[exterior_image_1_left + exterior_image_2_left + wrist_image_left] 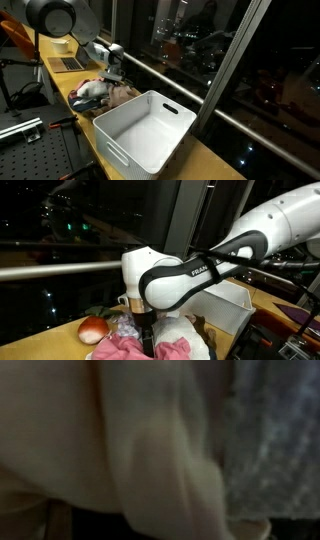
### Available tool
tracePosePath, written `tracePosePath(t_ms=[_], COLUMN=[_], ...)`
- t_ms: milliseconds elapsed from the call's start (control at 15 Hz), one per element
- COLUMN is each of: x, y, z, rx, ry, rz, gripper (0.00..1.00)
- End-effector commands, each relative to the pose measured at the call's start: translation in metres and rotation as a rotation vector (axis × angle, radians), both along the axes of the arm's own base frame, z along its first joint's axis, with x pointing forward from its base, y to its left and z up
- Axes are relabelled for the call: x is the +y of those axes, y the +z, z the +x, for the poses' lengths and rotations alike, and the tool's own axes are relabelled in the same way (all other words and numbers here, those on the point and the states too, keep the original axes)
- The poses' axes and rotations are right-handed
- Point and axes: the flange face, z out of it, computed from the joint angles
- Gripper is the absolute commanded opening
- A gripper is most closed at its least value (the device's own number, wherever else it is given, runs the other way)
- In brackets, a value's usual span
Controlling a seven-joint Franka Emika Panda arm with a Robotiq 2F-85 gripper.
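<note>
While my fingers [148,334] stand wide, pointing down at a tilt, the rumpled pink and cream cloth pile [172,343] lies directly beneath them, touching or nearly so, on the wooden bench [212,160] just beside the white rectangular plastic bin [150,128].

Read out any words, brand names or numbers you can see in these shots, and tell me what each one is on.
"FRAN": white letters on the black band of the arm; the rest of the word is hidden by a black strap.
Anything on the laptop is too small to read.
The wrist view shows only blurred cloth, no text.
</note>
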Motion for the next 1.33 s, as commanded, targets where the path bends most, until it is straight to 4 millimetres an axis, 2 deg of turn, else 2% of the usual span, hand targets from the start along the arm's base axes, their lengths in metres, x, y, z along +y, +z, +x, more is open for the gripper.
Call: tracePosePath(t_ms=[0,133,467,667,867,1000,1267], x=[-0.003,0.009,0.040,0.044,0.039,0.027,-0.013], y=[-0.048,-0.040,0.013,0.043,0.084,0.117,0.191], z=[0.010,0.015,0.019,0.017,0.016,0.019,0.024], rx=[0.065,0.062,0.019,-0.015,-0.060,-0.096,-0.144], ry=[-0.027,-0.025,-0.019,-0.043,-0.094,-0.134,-0.206], rz=[-0.020,-0.032,-0.048,-0.071,-0.100,-0.124,-0.184], gripper=[0.73,0.60,0.23,0.01,0.00,0.00,0.00])
